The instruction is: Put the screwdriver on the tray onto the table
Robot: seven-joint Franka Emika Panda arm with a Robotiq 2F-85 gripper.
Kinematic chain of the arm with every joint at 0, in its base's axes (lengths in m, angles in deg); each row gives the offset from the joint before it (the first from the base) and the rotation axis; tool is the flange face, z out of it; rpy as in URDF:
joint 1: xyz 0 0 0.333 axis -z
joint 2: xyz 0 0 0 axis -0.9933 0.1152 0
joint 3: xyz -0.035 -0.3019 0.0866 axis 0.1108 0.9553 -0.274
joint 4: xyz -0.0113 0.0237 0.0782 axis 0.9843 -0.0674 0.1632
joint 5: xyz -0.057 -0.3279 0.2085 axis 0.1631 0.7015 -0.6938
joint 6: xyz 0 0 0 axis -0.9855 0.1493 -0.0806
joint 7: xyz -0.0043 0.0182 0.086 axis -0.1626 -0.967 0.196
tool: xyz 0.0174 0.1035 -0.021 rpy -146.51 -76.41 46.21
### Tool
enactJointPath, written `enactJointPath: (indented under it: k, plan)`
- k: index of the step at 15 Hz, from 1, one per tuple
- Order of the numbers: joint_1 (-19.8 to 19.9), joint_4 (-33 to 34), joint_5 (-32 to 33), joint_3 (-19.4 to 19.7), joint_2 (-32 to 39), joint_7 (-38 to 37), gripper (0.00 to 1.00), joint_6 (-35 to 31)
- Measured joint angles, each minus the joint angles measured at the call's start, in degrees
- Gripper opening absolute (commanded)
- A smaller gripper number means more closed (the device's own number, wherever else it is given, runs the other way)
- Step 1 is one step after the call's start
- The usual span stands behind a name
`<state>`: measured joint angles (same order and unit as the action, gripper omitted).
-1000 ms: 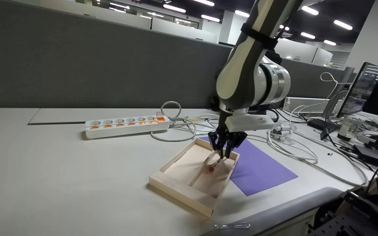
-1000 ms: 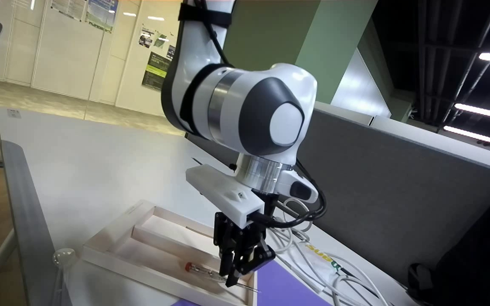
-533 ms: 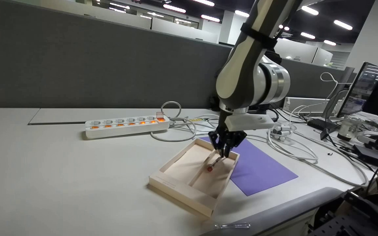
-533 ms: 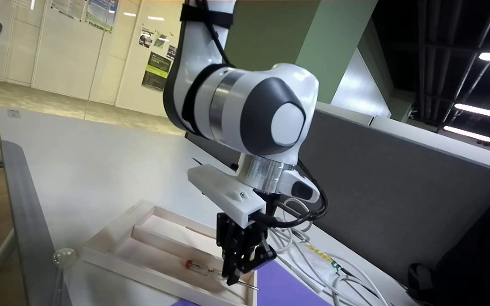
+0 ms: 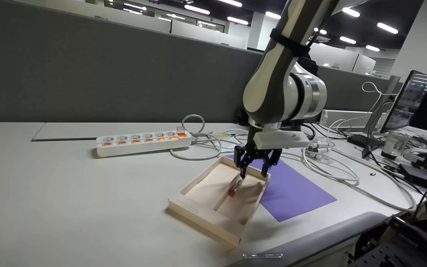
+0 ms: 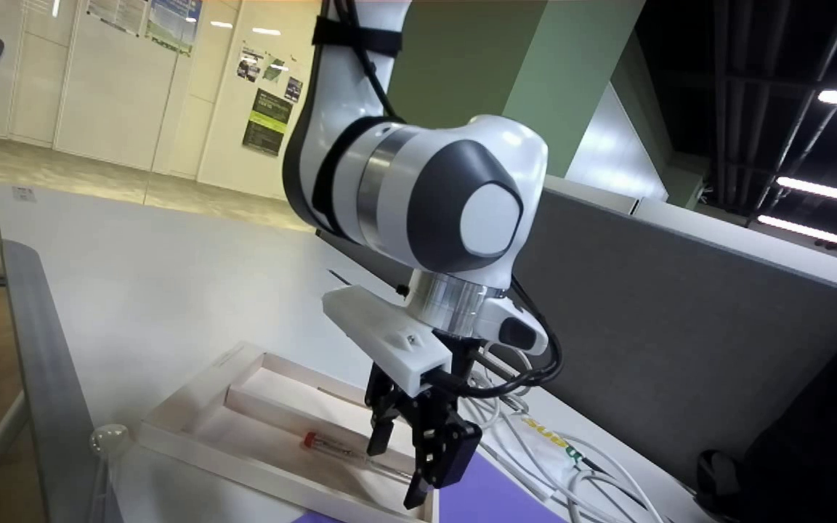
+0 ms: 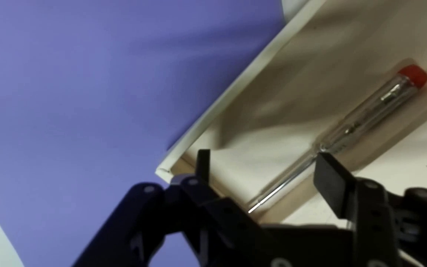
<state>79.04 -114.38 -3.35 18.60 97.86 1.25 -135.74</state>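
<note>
Gripper [image 7: 262, 168] gapes wide over the tray [image 7: 232, 93], holding nothing, screwdriver [image 7: 337, 137] near one finger [image 7: 333, 181].

The gripper [image 5: 254, 174] stands with its fingers [image 7: 333, 181] wide apart, leaving a gap in which the shaft of the screwdriver [image 7: 347, 128] shows in the wrist view. The divider [image 6: 273, 414] of the tray [image 5: 204, 218] runs just beside the screwdriver, so room there is tight; the opposite side is roomier, up to the outer wall. In an exterior view the table [image 5: 87, 207] offers broad room to the left of the tray, while the power strip [image 5: 145, 150] and cables [image 5: 195, 159] block the way behind, before the partition [image 5: 106, 70]. The purple sheet [image 5: 297, 191] lies flat and low.
</note>
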Motion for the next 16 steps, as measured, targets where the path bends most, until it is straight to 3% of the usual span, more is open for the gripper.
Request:
enactJointPath:
  k: [8, 9, 10, 16]
  plan:
    - [0.01, 0.89, -1.25, -1.12, 1.54, 0.04, 1.00, -1.33]
    - [0.01, 1.02, -1.25, -1.31, 1.59, 0.10, 0.75, -1.33]
    - [0.00, 1.14, -1.25, -1.53, 1.64, 0.18, 0.74, -1.33]
    - [-0.05, 1.86, -1.24, -1.56, 1.76, 1.55, 0.35, -1.30]
